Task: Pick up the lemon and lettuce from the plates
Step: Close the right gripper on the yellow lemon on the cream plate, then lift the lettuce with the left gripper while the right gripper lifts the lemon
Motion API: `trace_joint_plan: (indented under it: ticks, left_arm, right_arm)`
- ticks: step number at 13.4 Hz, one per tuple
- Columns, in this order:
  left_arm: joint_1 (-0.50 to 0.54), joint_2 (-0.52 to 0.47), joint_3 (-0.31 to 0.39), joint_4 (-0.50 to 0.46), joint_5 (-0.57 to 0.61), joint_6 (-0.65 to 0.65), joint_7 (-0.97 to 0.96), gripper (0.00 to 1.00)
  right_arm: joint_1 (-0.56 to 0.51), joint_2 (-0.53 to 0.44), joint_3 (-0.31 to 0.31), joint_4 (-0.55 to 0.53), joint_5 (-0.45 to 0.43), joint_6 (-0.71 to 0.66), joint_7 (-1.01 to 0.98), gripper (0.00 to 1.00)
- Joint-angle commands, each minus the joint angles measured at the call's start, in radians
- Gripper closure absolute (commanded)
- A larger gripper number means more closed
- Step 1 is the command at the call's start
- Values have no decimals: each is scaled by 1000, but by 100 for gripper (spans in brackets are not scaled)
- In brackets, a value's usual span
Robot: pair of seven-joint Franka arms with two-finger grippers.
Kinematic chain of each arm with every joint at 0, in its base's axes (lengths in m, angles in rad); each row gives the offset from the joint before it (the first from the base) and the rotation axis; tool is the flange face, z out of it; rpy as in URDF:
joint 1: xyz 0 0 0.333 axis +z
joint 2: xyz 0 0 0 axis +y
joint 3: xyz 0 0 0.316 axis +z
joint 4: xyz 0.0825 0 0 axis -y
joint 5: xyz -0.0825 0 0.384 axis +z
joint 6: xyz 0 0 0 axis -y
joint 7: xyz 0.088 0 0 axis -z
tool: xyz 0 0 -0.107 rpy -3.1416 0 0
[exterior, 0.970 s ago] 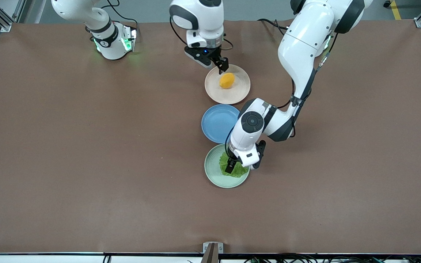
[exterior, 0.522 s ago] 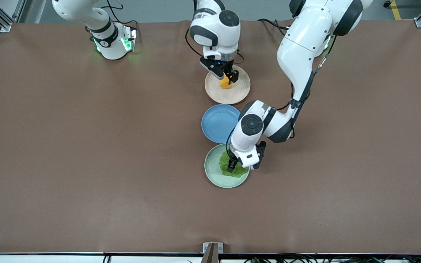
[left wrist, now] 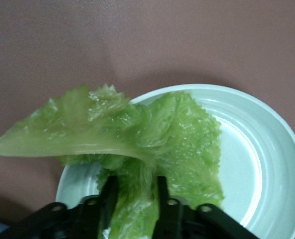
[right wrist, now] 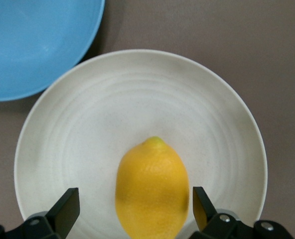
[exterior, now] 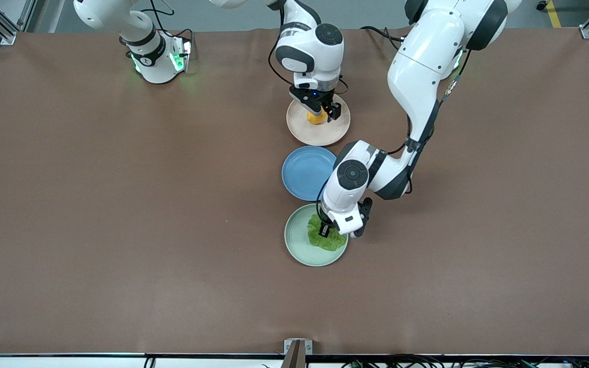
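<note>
Yellow lemon [right wrist: 152,191], tip toward blue plate [right wrist: 35,42]

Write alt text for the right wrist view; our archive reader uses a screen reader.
The right end effector hangs open around a yellow lemon, one finger on each side and neither touching it. The lemon lies on a pale beige plate on the brown table, with part of a blue plate at the picture's corner.
</note>
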Motion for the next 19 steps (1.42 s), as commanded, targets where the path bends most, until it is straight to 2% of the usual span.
trace_joint_plan:
  ticks: [1, 4, 6, 7, 9, 11, 12, 15, 17, 19]
  left_arm:
    - [4, -9, 1, 6, 11, -7, 4, 83]
    - [3, -12, 1, 4, 10, -7, 4, 96]
    - [1, -21, 1, 0, 7, -15, 4, 99]
    - [1, -26, -1, 1, 8, -42, 4, 99]
    - [9, -58, -11, 1, 5, -96, 4, 100]
    - [13, -101, -21, 3, 2, -165, 6, 100]
    - [15, -131, -24, 4, 1, -208, 7, 100]
    - [61, -258, -28, 4, -15, -320, 32, 100]
    - [103, -332, -27, 4, -71, -405, 127, 100]
    - [162, -384, -27, -5, -79, -531, 263, 100]
  right_arm:
    - [16, 20, -7, 8, -31, 7, 36, 1]
    - [16, 35, -9, 7, -32, 5, 36, 10]
    - [16, 35, -12, 5, -32, 4, 36, 17]
    - [16, 35, -12, 5, -32, 2, 36, 27]
    - [13, 32, -12, 5, -32, -6, 28, 54]
    - [1, 21, -10, 5, -32, -10, 21, 91]
    - [-14, 6, -12, 5, -32, -22, 18, 97]
    - [-92, -90, -7, -12, -21, -124, -129, 99]
    - [-149, -172, -6, -61, -17, -133, -247, 100]
    - [-233, -254, -4, -130, 5, -133, -390, 100]
